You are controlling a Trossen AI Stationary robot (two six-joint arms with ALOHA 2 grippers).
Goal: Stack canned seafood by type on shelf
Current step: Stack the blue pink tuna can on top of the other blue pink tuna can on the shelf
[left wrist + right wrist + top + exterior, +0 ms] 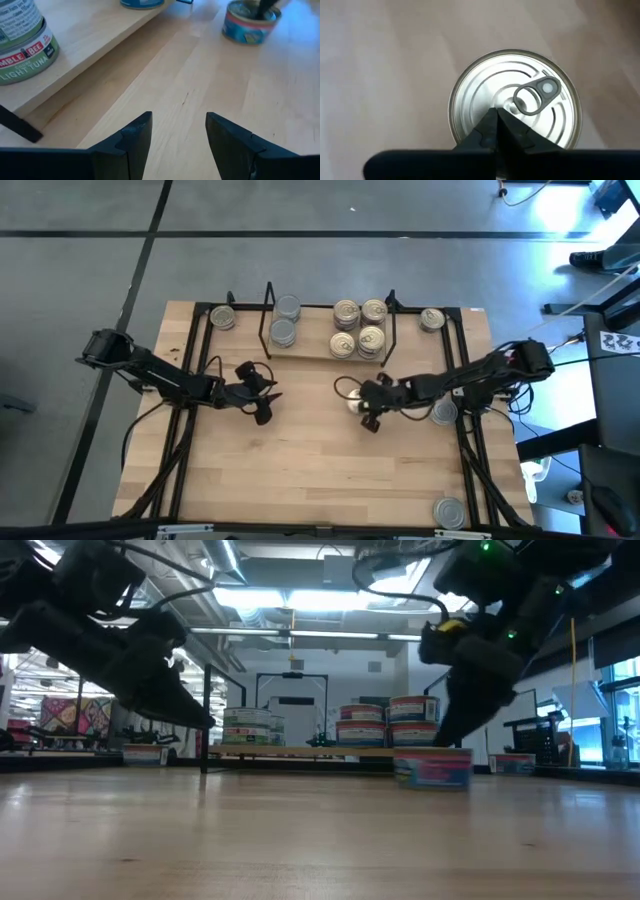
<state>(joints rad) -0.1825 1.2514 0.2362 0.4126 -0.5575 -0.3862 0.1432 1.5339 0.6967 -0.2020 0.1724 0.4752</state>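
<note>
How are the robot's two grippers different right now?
The left gripper has its fingers spread apart with bare table between them; the right gripper has its fingers pressed shut. The left gripper hangs over empty wood, while the right gripper sits over a pull-ring can standing on the table. Both are dark and two-fingered.

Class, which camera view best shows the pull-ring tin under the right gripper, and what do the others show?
The right wrist view: the pull-ring tin fills it, lid and ring plain. The high view shows it mostly hidden by the right gripper; the low view, its side label; the left wrist view, it small.
</note>
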